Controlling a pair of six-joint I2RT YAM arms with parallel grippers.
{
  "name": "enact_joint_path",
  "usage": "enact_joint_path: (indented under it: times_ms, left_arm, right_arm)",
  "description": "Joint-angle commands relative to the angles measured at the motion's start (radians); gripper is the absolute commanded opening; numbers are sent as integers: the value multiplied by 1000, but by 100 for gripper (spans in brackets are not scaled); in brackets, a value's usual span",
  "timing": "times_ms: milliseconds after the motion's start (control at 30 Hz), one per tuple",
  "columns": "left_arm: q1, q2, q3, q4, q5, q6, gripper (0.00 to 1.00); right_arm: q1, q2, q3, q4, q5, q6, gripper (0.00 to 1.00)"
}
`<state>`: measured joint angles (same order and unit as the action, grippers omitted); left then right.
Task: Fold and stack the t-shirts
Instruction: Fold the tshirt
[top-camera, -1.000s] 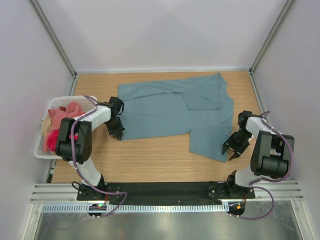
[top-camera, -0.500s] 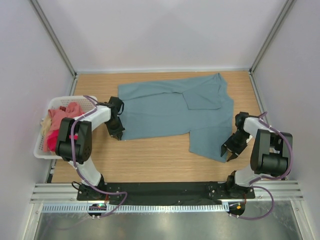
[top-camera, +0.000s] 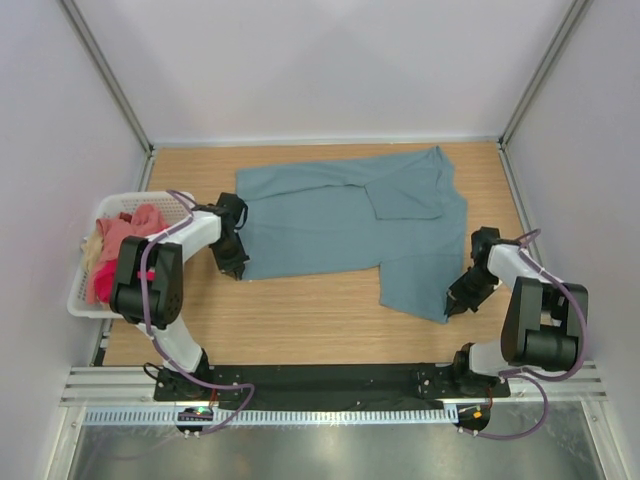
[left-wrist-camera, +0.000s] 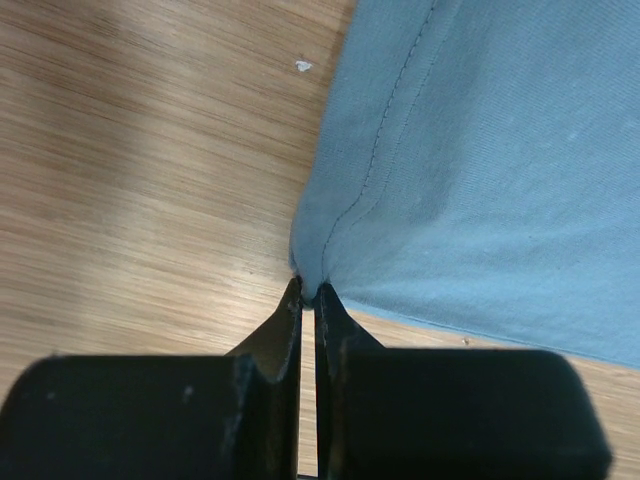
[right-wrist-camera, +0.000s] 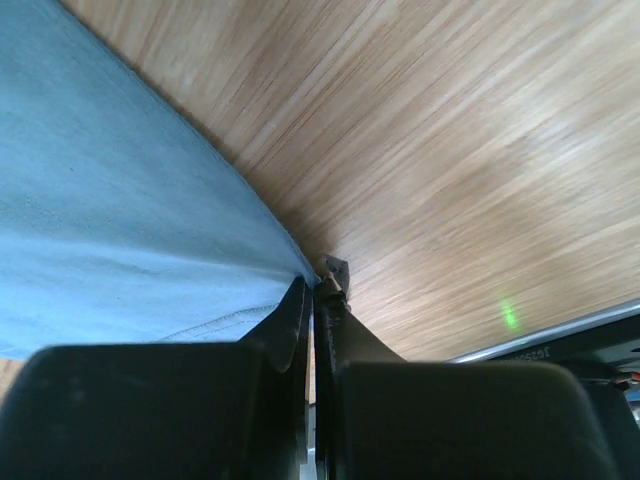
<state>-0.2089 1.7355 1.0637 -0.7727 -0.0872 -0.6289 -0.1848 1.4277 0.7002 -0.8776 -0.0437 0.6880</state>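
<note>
A large grey-teal t-shirt (top-camera: 340, 220) lies spread on the wooden table, partly folded at its right side. My left gripper (top-camera: 238, 268) is shut on its near left corner; the left wrist view shows the cloth (left-wrist-camera: 470, 150) pinched between the tips of that gripper (left-wrist-camera: 308, 293). My right gripper (top-camera: 453, 304) is shut at the shirt's near right corner; in the right wrist view the hem (right-wrist-camera: 120, 230) runs into the closed tips of that gripper (right-wrist-camera: 320, 285). Salmon pink (top-camera: 128, 232), crimson and cream (top-camera: 89, 250) shirts lie piled in the basket.
A white slotted basket (top-camera: 80, 300) stands at the table's left edge, beside the left arm. Grey walls close in the table at the back and both sides. A black rail (top-camera: 330, 380) with the arm bases runs along the near edge.
My right gripper has moved left to the shirt's near right corner and gone from open to shut. The left gripper and the shirt have not moved.
</note>
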Motion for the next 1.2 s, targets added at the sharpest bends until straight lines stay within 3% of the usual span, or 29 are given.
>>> enact_joint_path:
  times_ms: [0, 200, 833, 1033, 1167]
  left_arm:
    - [5, -62, 16, 15, -34, 15, 0]
    - [5, -116, -5, -8, -46, 18, 0]
    - [-9, -310, -94, -106, -62, 12, 0]
    - [-9, -280, 26, -122, -81, 43, 0]
    - [-9, -205, 145, -125, -112, 64, 0]
  right_arm:
    - [4, -61, 13, 3, 78, 18, 1]
    - [5, -141, 146, -190, 103, -53, 1]
    - [93, -325, 288, -389, 134, -100, 1]
    - [93, -260, 429, -331, 104, -128, 1]
    - [94, -114, 583, -272, 84, -163, 2]
